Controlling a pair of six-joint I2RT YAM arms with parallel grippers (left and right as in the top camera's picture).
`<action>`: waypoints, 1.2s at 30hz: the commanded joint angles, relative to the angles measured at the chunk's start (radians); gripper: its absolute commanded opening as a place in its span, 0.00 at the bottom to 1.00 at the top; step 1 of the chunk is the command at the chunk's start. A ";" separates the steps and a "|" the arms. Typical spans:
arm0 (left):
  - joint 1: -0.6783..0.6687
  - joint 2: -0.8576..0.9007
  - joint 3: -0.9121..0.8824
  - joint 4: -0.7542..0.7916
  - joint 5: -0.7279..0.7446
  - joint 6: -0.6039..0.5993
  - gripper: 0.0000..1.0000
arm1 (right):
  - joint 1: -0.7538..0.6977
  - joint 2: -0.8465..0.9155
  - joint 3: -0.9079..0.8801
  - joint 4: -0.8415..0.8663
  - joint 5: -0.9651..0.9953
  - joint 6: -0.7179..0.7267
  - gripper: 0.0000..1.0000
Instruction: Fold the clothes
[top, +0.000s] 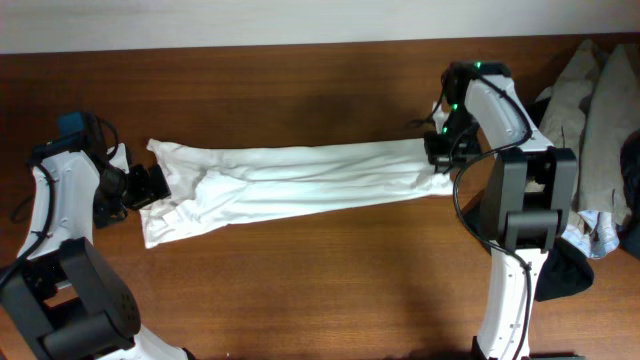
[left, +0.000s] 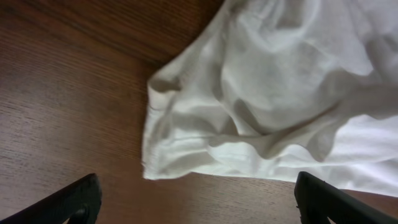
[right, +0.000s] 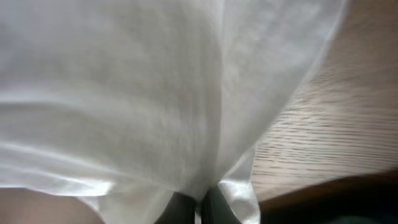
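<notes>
Underneath, dark wood-grain table (top: 300, 290) (white T-shirt (top: 300, 180) across it), pale wall (top: 300, 20) beyond.

The white T-shirt (top: 290, 180) is soft, matt, creased cloth. The table (top: 300, 90) is smooth brown wood with fine grain and a faint sheen. At 3 o'clock, the beige-grey garment (top: 580, 110) is matt cloth.

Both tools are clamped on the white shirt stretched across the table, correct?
No. Only the right tool is clamped on the white shirt stretched across the table; the left tool is open, holding nothing, as the left wrist view shows.
</notes>
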 joint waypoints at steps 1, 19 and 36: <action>0.001 -0.008 0.009 -0.001 0.011 -0.003 0.99 | 0.102 -0.011 0.086 -0.060 0.053 0.012 0.04; 0.001 -0.008 0.009 -0.009 0.011 -0.003 0.99 | 0.613 0.017 0.088 0.260 -0.046 0.080 0.51; -0.120 0.064 -0.053 0.287 0.053 0.069 0.99 | 0.287 -0.065 0.208 -0.023 0.191 0.200 0.56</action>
